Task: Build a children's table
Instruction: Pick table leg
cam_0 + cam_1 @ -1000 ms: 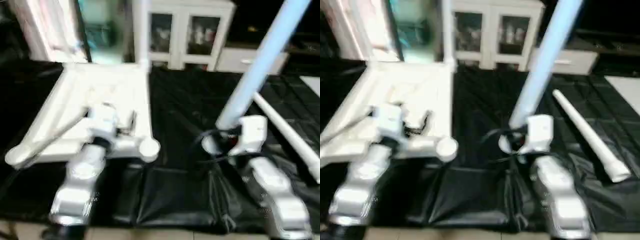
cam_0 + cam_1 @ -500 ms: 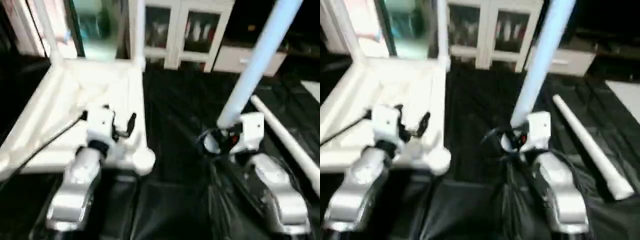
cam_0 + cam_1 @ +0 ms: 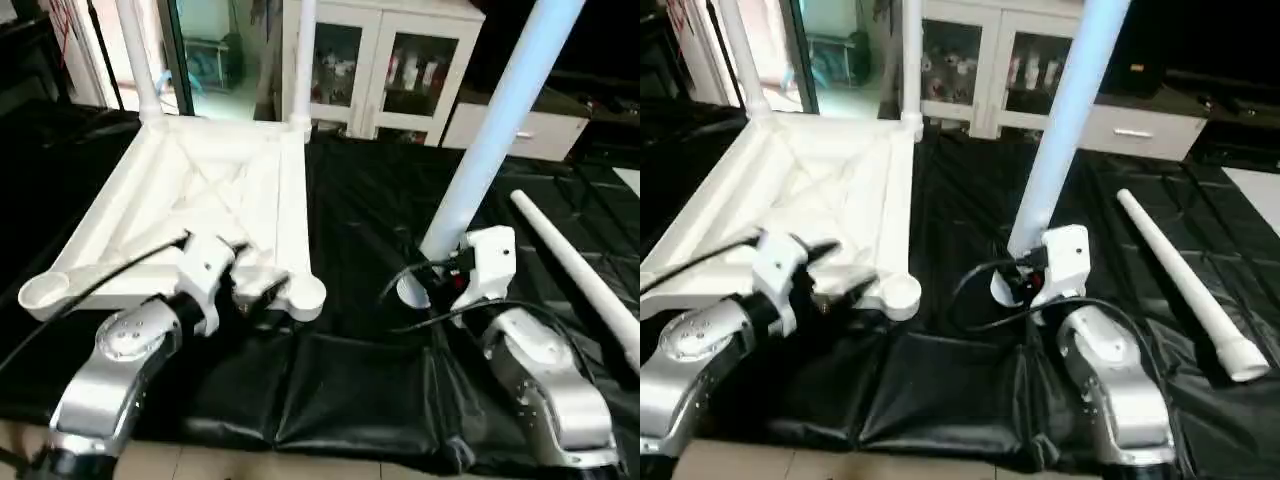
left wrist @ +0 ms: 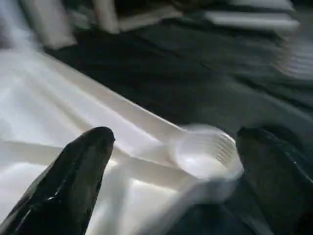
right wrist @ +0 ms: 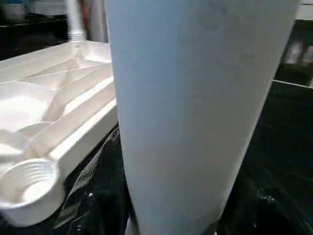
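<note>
The children's table top (image 3: 200, 200) lies upside down on the black sheet, X ribs up. Two white legs (image 3: 135, 50) stand in its far corner sockets. The near left socket (image 3: 40, 292) and the near right socket (image 3: 305, 295) hold nothing. My left gripper (image 3: 255, 285) hovers open at the near rim beside the near right socket (image 4: 203, 154), its fingers (image 4: 73, 181) spread to either side of it. My right gripper (image 3: 435, 285) is shut on the lower end of a third leg (image 3: 495, 120), held upright and leaning right. A fourth leg (image 3: 575, 275) lies flat at the right.
White cabinets with glass doors (image 3: 390, 70) and a low drawer unit (image 3: 520, 130) stand behind the work table. The black sheet (image 3: 340, 390) folds over the front edge. A black cable (image 3: 100, 285) runs from my left wrist across the table top's near rim.
The camera has shifted and steadied. My left gripper has come down closer to the near right socket. The right gripper still holds the leg in the same pose.
</note>
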